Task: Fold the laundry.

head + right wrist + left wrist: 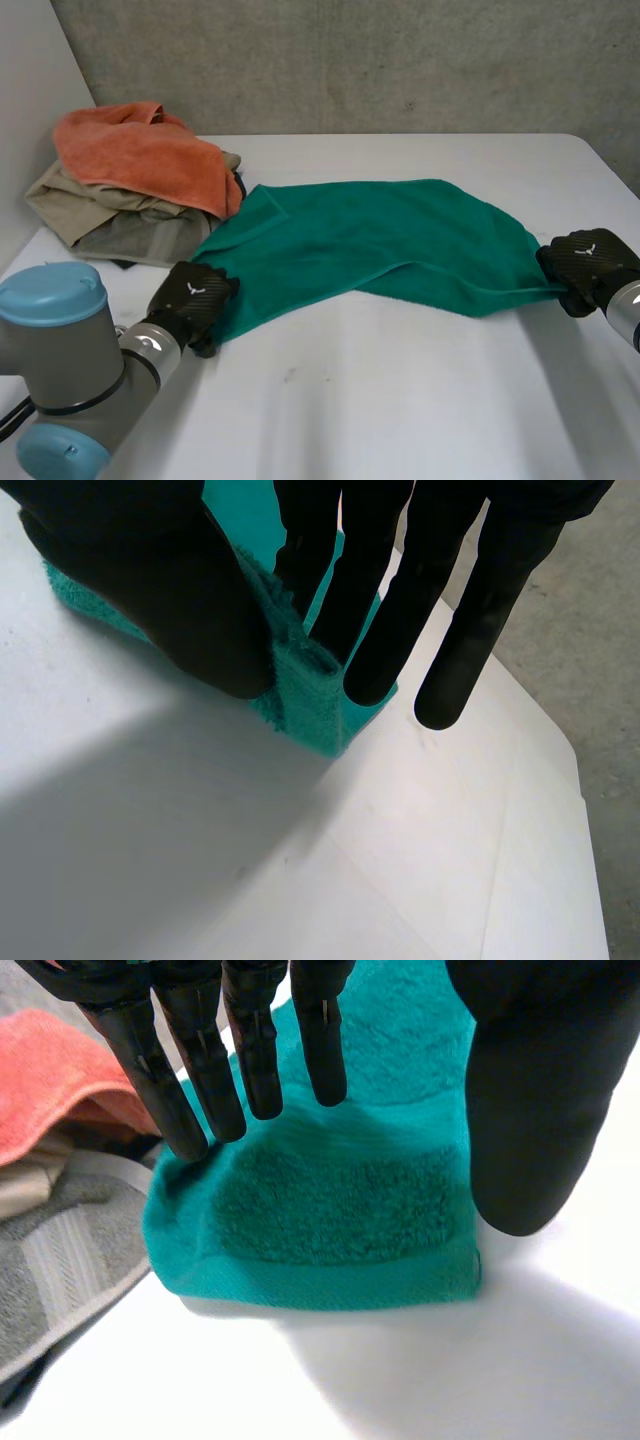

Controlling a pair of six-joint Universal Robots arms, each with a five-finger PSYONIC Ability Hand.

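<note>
The green terry towel [380, 240] lies on the white table [400, 400], pulled out long between the two hands. It is soft and fuzzy with a flat band along its hem. One long side is folded over, so the middle looks thick and a bit wrinkled.

The right hand [585, 262] has one end of the towel. In the right wrist view the thumb [170, 590] and the straight fingers [400, 600] squeeze a bunched corner of the towel [320, 700] between them. Just past this hand's fingertips the table edge runs by, with the grey floor [600, 630] beyond it.

The left hand [192, 295] is at the other end. In the left wrist view its fingers [200, 1070] are straight, with their tips on the towel [330, 1210], and the thumb [535, 1110] stands apart on the other side. The corner lies flat under the palm, not squeezed.

Beside the left hand's fingers sits a pile: an orange terry towel [140, 150] on top, a tan cloth [60, 200] and a grey striped cloth [140, 240] under it. The pile touches the green towel's edge.

There is a lot of bare table on the near side of both hands. A grey wall [350, 60] stands behind the table.
</note>
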